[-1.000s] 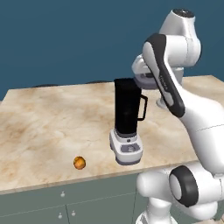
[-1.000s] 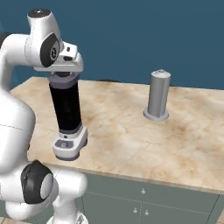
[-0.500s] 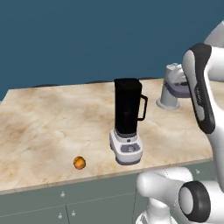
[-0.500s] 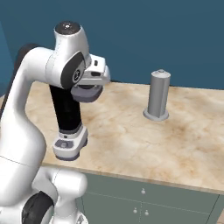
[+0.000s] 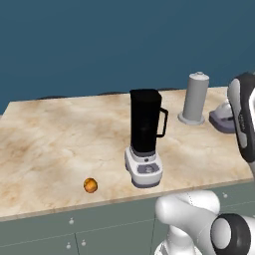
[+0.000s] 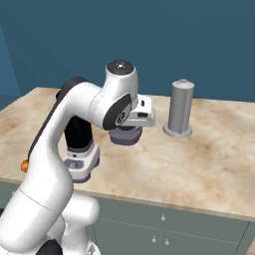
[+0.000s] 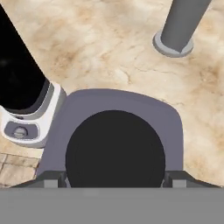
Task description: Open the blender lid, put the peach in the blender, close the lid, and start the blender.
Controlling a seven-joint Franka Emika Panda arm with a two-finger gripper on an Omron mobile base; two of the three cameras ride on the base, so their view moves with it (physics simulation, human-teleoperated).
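The blender (image 5: 145, 138) stands mid-counter, its black jar open at the top. In the hand view its base (image 7: 27, 126) sits at the left. My gripper (image 6: 127, 130) is shut on the blender lid (image 6: 124, 138), a dark grey cap held low over the counter to the right of the blender. In the hand view the lid's grey rim (image 7: 173, 127) shows around the black knob, which sits between my gripper's (image 7: 114, 177) fingers. The lid (image 5: 221, 119) peeks out from behind my arm. The peach (image 5: 90, 185) lies near the front edge, left of the blender; a sliver of the peach (image 6: 23, 165) shows past my arm.
A plain grey cylinder (image 5: 195, 97) on a round foot stands behind the lid, close to it (image 6: 179, 107). The marble counter (image 5: 55, 139) has open room to the left, and its front edge runs just below the peach. Cabinet doors sit beneath.
My arm has swung to the right, away from the jar's top, carrying the lid down toward the counter near the grey cylinder. The blender and the peach have stayed put.
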